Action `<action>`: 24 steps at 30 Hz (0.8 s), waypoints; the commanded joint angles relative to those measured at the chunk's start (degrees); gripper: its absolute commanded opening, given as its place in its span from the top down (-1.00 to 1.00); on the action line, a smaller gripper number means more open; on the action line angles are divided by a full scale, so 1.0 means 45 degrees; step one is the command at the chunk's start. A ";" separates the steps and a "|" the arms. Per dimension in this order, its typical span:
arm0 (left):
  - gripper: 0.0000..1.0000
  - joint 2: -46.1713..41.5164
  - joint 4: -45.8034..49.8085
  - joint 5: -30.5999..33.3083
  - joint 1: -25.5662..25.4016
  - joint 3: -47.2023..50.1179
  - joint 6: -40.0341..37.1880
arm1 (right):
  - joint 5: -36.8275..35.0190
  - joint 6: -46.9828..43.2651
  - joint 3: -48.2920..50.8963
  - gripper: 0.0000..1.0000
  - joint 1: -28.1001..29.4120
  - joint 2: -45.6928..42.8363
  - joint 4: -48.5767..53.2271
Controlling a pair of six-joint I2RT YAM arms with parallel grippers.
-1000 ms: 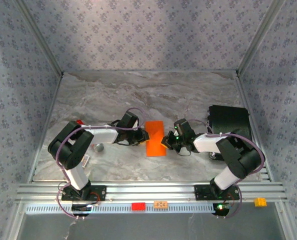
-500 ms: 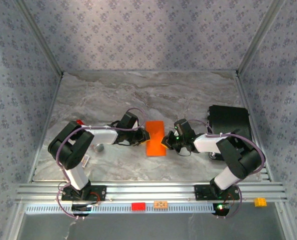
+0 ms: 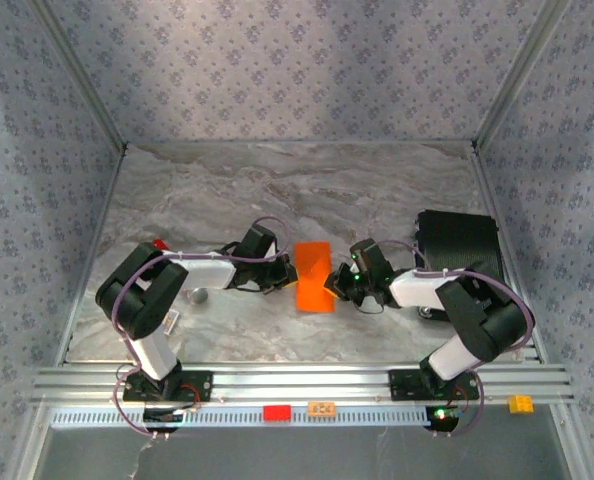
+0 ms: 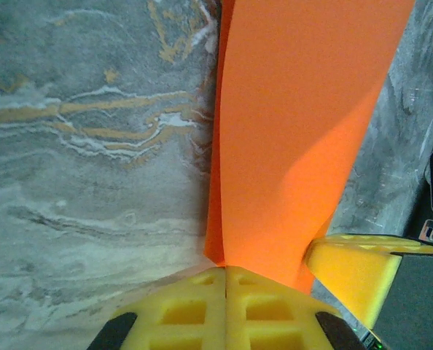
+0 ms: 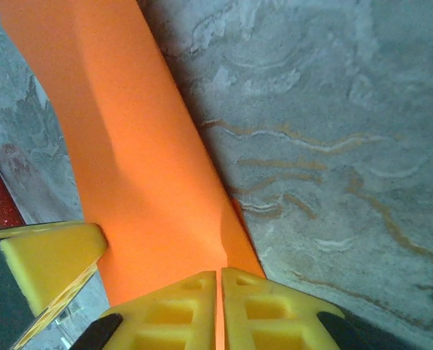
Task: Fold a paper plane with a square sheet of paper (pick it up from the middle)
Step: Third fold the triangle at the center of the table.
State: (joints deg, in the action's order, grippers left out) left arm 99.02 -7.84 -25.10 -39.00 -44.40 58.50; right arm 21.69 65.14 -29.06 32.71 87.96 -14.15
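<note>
NEAR RAIL TO FAR WALL: A red block (image 3: 276, 412), an orange block (image 3: 322, 408) and a yellow block (image 3: 520, 403) sit along the metal rail (image 3: 297, 380) by my two bases. Just past it, on the marbled table (image 3: 327, 190), a small grey round piece (image 3: 196, 294) lies beside my left arm.

At mid-table my two pincers face each other across the orange sheet of paper (image 3: 314, 277). It lies between them as a strip, longer from near to far than from side to side.

My left pincer (image 3: 289, 272) is clamped on the sheet's left edge. In the left wrist view its yellow fingers (image 4: 180, 313) meet tip to tip where the paper runs into their seam, and a dark shadow lines the paper's edge on the marble.

My right pincer (image 3: 329, 282) is slightly open at the opposite edge. In the right wrist view its yellow fingers (image 5: 275, 310) are all but together, with a sliver of orange in the slit between them. A lengthwise fold line shows in the paper there.

Each wrist view also catches a yellow finger of the other pincer just beside the sheet.

Farther back, a black box (image 3: 459, 245) stands behind my right arm and a small red object (image 3: 160, 244) lies beyond my left. Patterned walls (image 3: 297, 70) close the scene.
</note>
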 commanded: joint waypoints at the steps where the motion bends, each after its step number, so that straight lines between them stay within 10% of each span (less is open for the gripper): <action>1: 1.00 -0.0489 -0.0290 -0.0246 0.0103 0.0132 0.0103 | -0.0407 -0.0281 0.0227 0.68 -0.0110 -0.0495 0.0594; 12: 1.00 -0.0999 0.0109 -0.0486 0.0179 0.0043 0.0301 | -0.1110 -0.3598 -0.0080 -0.01 0.0245 -0.4155 0.1777; 24: 1.00 -0.1204 0.0237 -0.0516 0.0225 -0.0016 0.0437 | -0.6777 -1.1134 -0.0467 -0.34 0.5073 -0.4194 0.2652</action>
State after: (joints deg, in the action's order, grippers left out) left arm 95.98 -7.53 -26.39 -38.57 -44.40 59.92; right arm 0.51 26.89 -30.70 51.96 67.09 -3.99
